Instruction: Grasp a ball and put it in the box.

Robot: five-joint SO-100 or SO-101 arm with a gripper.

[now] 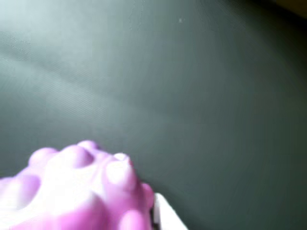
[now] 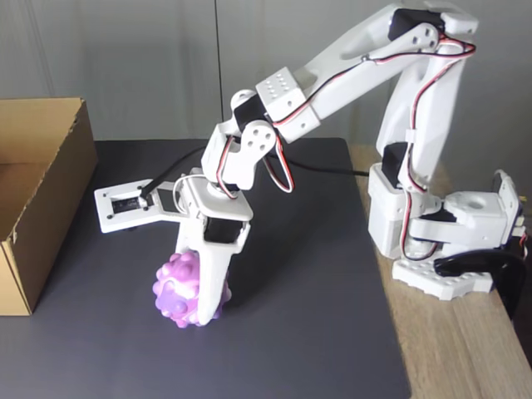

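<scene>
Bumpy ball between the robot's closing fingers, box waiting off to the left.

In the fixed view the cardboard box [image 2: 37,195] sits open at the left edge of the dark mat [image 2: 316,316]. Near it, the purple and pink ball [image 2: 184,293] rests on the mat, and the white gripper [image 2: 199,303] is closing around it. The ball looks soft, squishy and light, so it may squash. I think the best hold is across its fat middle, fingers between the bumps.

The wrist view looks down close over the ball [image 1: 79,191] onto the dark mat [image 1: 201,96]; the fixed view, high in front, shares both.
</scene>
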